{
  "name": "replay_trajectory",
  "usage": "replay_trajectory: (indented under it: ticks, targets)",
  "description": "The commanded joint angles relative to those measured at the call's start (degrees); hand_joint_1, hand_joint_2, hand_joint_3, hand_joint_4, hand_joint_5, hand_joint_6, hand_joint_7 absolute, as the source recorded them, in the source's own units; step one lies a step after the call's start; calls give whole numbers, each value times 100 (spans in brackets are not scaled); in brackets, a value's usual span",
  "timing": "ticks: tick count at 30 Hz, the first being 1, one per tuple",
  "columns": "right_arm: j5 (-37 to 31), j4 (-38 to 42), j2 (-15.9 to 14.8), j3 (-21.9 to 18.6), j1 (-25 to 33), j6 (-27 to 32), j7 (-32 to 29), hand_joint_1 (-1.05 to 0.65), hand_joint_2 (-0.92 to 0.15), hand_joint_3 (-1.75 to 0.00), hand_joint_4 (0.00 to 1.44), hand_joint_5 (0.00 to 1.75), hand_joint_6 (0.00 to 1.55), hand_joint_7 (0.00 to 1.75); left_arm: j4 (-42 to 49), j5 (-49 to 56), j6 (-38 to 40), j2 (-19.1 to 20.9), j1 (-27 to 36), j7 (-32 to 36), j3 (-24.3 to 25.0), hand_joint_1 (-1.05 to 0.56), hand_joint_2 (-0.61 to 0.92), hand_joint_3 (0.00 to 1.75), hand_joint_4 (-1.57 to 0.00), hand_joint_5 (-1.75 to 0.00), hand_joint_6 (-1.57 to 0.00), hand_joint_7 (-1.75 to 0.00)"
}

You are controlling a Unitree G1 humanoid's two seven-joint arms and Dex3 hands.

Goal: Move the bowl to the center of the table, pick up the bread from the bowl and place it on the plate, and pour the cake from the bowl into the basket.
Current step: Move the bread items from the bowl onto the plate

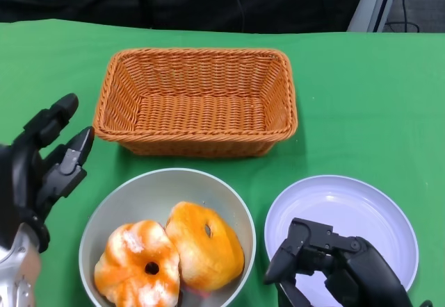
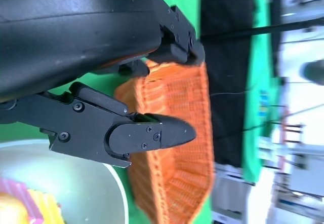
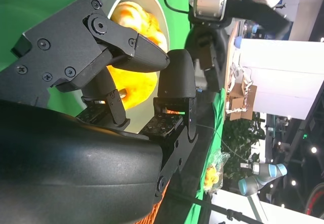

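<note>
A grey bowl [image 1: 154,194] sits at the table's near edge, left of centre. It holds two orange pastries: a ring-shaped one with white glaze [image 1: 136,264] and a rounded bun [image 1: 206,245] with pink paper under it. My left hand [image 1: 43,166] hovers just left of the bowl, fingers spread, holding nothing. The white plate [image 1: 351,203] lies to the bowl's right. My right hand [image 1: 335,265] hangs over the plate's near part, empty. In the right wrist view its fingers [image 3: 177,77] are closed and point toward the bowl [image 3: 153,8]. The left wrist view shows the bowl [image 2: 96,188].
An orange wicker basket [image 1: 198,112] stands behind the bowl at the table's middle, also in the left wrist view as the basket [image 2: 177,148]. Green cloth [image 1: 368,98] covers the table. Dark drapes hang behind the far edge.
</note>
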Motion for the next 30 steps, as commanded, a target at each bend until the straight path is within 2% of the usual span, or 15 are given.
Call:
replay_trajectory:
  ticks: [1, 3, 6, 10, 12, 14, 16, 17, 18, 19, 22, 27, 29, 30]
  targets:
    - [164, -120, -90, -118, 65, 54, 28, -27, -54, -95, 76, 166, 78, 133, 244, -136, -729, 86, 129, -230, 204, -35, 92, 19, -75, -23, -74, -10]
    - [187, -117, -127, -157, 70, 36, 55, -27, -54, -95, 76, 165, 78, 133, 390, -92, -1156, 117, 162, -282, 250, -32, 92, 17, -82, -25, -81, -12]
    - [238, -103, -159, -209, 87, 18, 87, -27, -54, -95, 77, 163, 78, 133, 594, 71, -1826, 174, 230, -324, 238, -24, 92, 18, -97, -28, -98, -13]
    - [256, -82, -193, -273, 71, -44, 122, -27, -55, -93, 77, 162, 78, 132, 937, 131, -2641, 265, 251, -536, 215, -16, 92, 21, -105, -32, -109, -16]
    - [249, -76, -203, -307, 63, -76, 131, -28, -56, -92, 78, 161, 79, 132, 1107, 139, -3009, 307, 249, -663, 208, -13, 92, 23, -100, -51, -114, -15]
    - [226, -126, -214, -345, 78, -55, 110, -28, -56, -90, 79, 161, 79, 132, 1243, 155, -3249, 371, 243, -762, 195, -13, 92, 24, -97, -58, -116, -14]
    - [193, -205, -232, -400, 106, -24, 75, -28, -58, -86, 78, 160, 80, 129, 1368, 220, -3520, 459, 254, -839, 173, -13, 92, 27, -91, -97, -120, -24]
    - [190, -248, -238, -420, 125, 4, 64, -28, -58, -85, 78, 160, 80, 129, 1423, 261, -3644, 504, 256, -867, 159, -13, 92, 27, -88, -107, -118, -30]
    - [189, -295, -241, -434, 146, 54, 56, -28, -59, -85, 78, 160, 80, 128, 1475, 291, -3734, 546, 249, -887, 145, -13, 92, 29, -86, -117, -113, -43]
    - [190, -333, -244, -444, 163, 95, 51, -28, -59, -84, 77, 159, 79, 128, 1515, 308, -3801, 574, 243, -902, 133, -12, 92, 31, -85, -127, -103, -68]
    - [91, -484, -276, -475, 216, 194, -17, -28, -59, -84, 75, 156, 79, 125, 1551, 176, -3769, 661, 221, -1085, 93, -9, 91, 38, -82, -139, -91, -97]
    - [-65, -859, -441, -532, 260, 512, -59, -27, -57, -87, 67, 147, 73, 114, 1652, 44, -3699, 712, 163, -1262, 92, -6, 80, 62, -78, -148, -84, -116]
    - [-240, -1042, -509, -557, 247, 621, -107, -27, -60, -77, 65, 137, 70, 103, 1711, 66, -3714, 725, 137, -1257, 101, -6, 78, 68, -77, -148, -83, -120]
    - [-450, -1195, -537, -559, 234, 716, -175, -28, -65, -67, 65, 133, 69, 98, 1722, 77, -3693, 724, 126, -1241, 103, -6, 78, 69, -77, -148, -83, -120]
